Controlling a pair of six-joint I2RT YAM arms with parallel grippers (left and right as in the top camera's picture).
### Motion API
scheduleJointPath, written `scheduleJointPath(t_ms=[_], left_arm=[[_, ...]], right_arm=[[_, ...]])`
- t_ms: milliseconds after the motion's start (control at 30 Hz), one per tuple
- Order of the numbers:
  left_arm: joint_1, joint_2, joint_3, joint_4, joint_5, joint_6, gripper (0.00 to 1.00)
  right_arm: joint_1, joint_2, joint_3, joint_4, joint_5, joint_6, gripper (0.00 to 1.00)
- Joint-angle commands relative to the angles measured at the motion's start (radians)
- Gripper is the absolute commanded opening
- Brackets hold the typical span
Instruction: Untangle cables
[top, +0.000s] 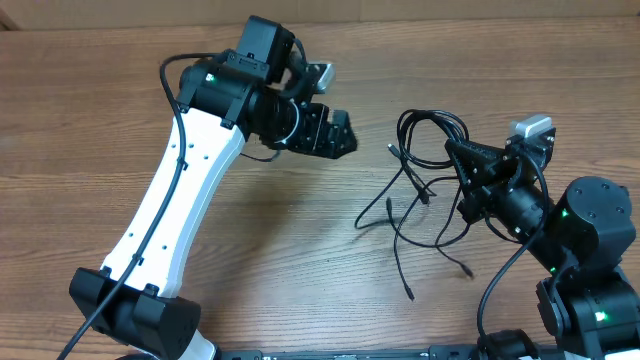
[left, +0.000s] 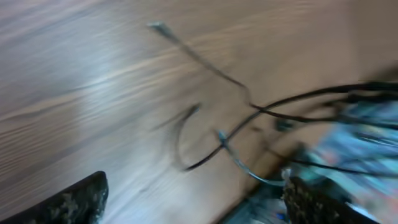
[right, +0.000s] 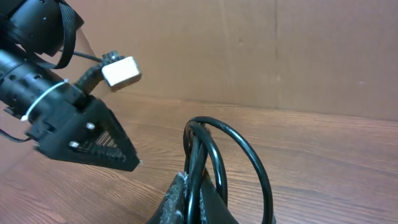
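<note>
The cables (top: 420, 165) hang as a loose tangle of thin black cords above the wooden table, right of centre, with several plug ends trailing toward the front. My right gripper (top: 455, 150) is shut on a bunch of looped cables (right: 214, 149), holding them upright between its fingers (right: 180, 196). My left gripper (top: 345, 135) hovers open to the left of the tangle, apart from it, with nothing between its fingers (left: 74, 202). The left wrist view is blurred, and cable strands (left: 249, 115) show ahead of the open jaws.
The left arm's white link (top: 180, 190) slants across the left half of the table (top: 300, 250). The right arm's black body (top: 590, 240) fills the right front corner. A brown cardboard wall (right: 280, 50) stands behind the table.
</note>
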Motion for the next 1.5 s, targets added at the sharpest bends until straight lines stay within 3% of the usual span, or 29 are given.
scheduleJointPath(t_ms=[0, 67, 200, 333, 467, 667, 967, 1033, 1100, 1167, 1233, 1300, 1367, 1400, 1433, 1467], left_arm=[[-0.008, -0.003, 0.013, 0.037, 0.317, 0.006, 0.94], [-0.043, -0.003, 0.013, 0.088, 0.330, -0.091, 0.97], [-0.131, -0.003, 0.013, 0.211, 0.294, -0.112, 0.99], [-0.200, -0.003, 0.013, 0.266, -0.011, -0.278, 1.00], [-0.216, 0.000, 0.013, 0.284, -0.207, -0.365, 1.00], [-0.174, 0.002, 0.012, 0.204, -0.459, -0.368, 1.00], [-0.011, 0.001, 0.012, 0.030, -0.602, -0.308, 1.00], [0.032, 0.002, 0.012, -0.002, -0.589, -0.245, 0.88], [0.047, 0.001, 0.012, -0.011, -0.584, -0.199, 0.61], [0.050, 0.001, 0.012, -0.016, -0.583, -0.176, 0.46], [0.050, 0.001, 0.012, -0.020, -0.583, -0.172, 0.55], [0.050, 0.001, 0.012, -0.020, -0.581, -0.172, 0.80], [0.050, 0.002, 0.011, -0.019, -0.583, -0.175, 0.90], [0.050, 0.004, 0.010, -0.014, -0.587, -0.183, 0.92], [0.050, 0.010, 0.009, -0.005, -0.587, -0.205, 0.95], [0.050, 0.021, 0.008, 0.008, -0.585, -0.243, 0.96]], right_arm=[[0.001, -0.013, 0.010, 0.042, 0.006, 0.012, 0.04], [0.001, -0.013, 0.010, 0.077, 0.005, 0.060, 0.04], [0.001, -0.013, 0.010, 0.092, 0.005, 0.150, 0.04], [0.001, -0.013, 0.010, 0.108, -0.039, 0.230, 0.04], [0.001, -0.014, 0.010, 0.174, -0.146, 0.271, 0.04], [0.001, -0.043, 0.011, 0.205, -0.164, 0.301, 0.04], [0.001, -0.073, 0.011, 0.212, -0.148, 0.301, 0.04], [0.001, -0.073, 0.011, 0.211, -0.144, 0.301, 0.04], [0.001, -0.073, 0.010, 0.211, -0.136, 0.300, 0.04], [0.001, -0.073, 0.010, 0.199, -0.129, 0.300, 0.04], [0.001, -0.073, 0.010, 0.161, -0.095, 0.293, 0.04], [0.001, -0.073, 0.010, 0.092, -0.040, 0.288, 0.04], [0.001, -0.072, 0.010, 0.007, 0.032, 0.288, 0.05], [0.001, -0.071, 0.010, -0.040, 0.063, 0.287, 0.30], [0.001, -0.068, 0.010, -0.100, 0.101, 0.285, 0.71], [0.001, -0.064, 0.010, -0.143, 0.126, 0.285, 0.84]])
